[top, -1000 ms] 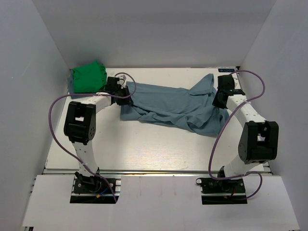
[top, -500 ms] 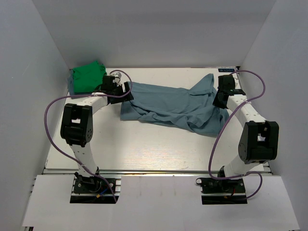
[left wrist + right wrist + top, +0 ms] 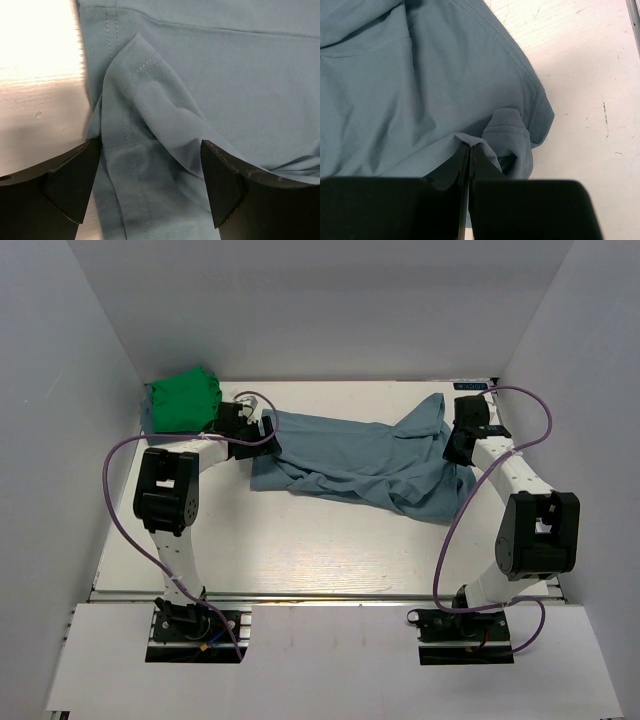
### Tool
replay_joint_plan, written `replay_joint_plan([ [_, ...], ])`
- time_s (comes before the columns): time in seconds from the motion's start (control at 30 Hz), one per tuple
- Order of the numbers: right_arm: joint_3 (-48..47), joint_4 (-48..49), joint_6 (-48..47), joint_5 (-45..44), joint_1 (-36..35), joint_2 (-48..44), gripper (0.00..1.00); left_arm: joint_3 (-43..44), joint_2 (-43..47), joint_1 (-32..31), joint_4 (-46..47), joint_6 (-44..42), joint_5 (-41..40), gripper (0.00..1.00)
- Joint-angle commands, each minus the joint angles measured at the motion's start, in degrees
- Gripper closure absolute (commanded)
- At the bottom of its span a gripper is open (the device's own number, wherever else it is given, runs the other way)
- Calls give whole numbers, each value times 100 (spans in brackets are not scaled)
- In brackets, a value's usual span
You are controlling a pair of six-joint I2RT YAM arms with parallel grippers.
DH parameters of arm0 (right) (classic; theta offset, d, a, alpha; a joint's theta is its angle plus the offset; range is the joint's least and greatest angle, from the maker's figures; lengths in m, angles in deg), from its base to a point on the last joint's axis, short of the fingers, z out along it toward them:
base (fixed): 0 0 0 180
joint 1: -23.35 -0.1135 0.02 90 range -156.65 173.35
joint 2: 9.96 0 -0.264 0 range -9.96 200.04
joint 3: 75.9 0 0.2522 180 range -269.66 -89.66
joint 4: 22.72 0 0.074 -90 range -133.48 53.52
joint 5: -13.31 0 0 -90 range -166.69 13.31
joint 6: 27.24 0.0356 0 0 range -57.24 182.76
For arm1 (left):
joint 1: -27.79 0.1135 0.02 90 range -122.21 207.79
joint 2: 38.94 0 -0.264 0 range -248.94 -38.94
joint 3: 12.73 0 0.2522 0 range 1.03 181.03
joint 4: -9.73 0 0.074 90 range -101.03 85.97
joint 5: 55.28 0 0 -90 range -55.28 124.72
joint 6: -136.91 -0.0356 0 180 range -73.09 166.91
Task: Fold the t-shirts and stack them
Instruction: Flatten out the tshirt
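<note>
A dusty blue-grey t-shirt [image 3: 360, 460] lies crumpled across the back half of the table. A bright green t-shirt [image 3: 185, 400] sits bundled in the back left corner. My left gripper [image 3: 266, 430] hovers at the blue shirt's left end. In the left wrist view the left gripper [image 3: 150, 167] is open, and a stitched hem fold of the blue shirt [image 3: 145, 115] lies loose between the fingers. My right gripper [image 3: 458, 448] is at the shirt's right end. In the right wrist view the right gripper [image 3: 470, 146] is shut on a small pinch of blue shirt [image 3: 395, 90], beside a rolled sleeve cuff [image 3: 507, 125].
White enclosure walls stand close on the left, back and right. Bare white table [image 3: 300, 540] stretches in front of the shirt to the metal rail [image 3: 320, 596] at the near edge. Purple cables [image 3: 115, 490] loop beside both arms.
The left gripper has opened and let go of the blue shirt's left edge, shifting slightly toward the back. The right gripper and the shirt's right end have not moved.
</note>
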Motion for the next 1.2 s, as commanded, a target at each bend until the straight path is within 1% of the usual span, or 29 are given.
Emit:
replay_joint_plan([
  [0.0, -49, 177, -71, -92, 61, -181, 100, 104, -40, 9, 116, -67, 180, 10],
  [0.07, -48, 160, -71, -31, 69, -146, 100, -18, -40, 9, 247, -67, 364, 11],
  [0.13, -48, 177, -71, -40, 61, -155, 100, -80, 12, 9, 370, -67, 593, 15],
  [0.17, -31, 169, -62, -40, 78, -146, 100, -81, 13, 9, 371, -67, 663, 18],
  [0.27, -31, 160, -80, -57, 87, -155, 100, -212, 153, 61, 433, -67, 664, 23],
  [0.3, -40, 160, -80, -57, 78, -163, 100, -282, 249, 62, 433, -67, 664, 29],
  [0.37, -31, 160, -97, -57, 87, -146, 100, -335, 328, 62, 433, -67, 664, 35],
  [0.57, -40, 177, -115, -31, 87, -155, 100, -555, 619, 62, 301, -67, 366, 35],
  [0.6, -31, 160, -106, -31, 96, -146, 100, -555, 697, 62, 301, -67, 313, 37],
  [0.7, -48, 169, -106, -5, 96, -111, 100, -617, 812, 62, 230, -67, 260, 37],
  [0.77, -31, 160, -115, -13, 96, -120, 100, -695, 812, 62, 230, -128, 260, 39],
  [0.83, -40, 160, -124, 4, 96, -111, 100, -765, 874, 62, 362, -128, 443, 41],
  [0.93, -48, 151, -115, 22, 96, -119, 100, -714, 647, 115, 503, -128, 689, 41],
  [0.97, -57, 151, -115, 22, 87, -128, 100, -713, 567, 115, 503, -128, 812, 45],
  [1.0, -83, 134, -115, 22, 87, -128, 100, -626, 505, 115, 503, -128, 813, 47],
  [1.07, -66, 134, -124, 4, 87, -155, 100, -546, 391, 115, 503, -128, 875, 54],
  [1.1, -57, 125, -124, -13, 78, -181, 100, -468, 391, 115, 442, -128, 875, 62],
  [1.17, -57, 125, -124, -13, 113, -199, 100, -467, 391, 115, 502, -128, 875, 67],
])
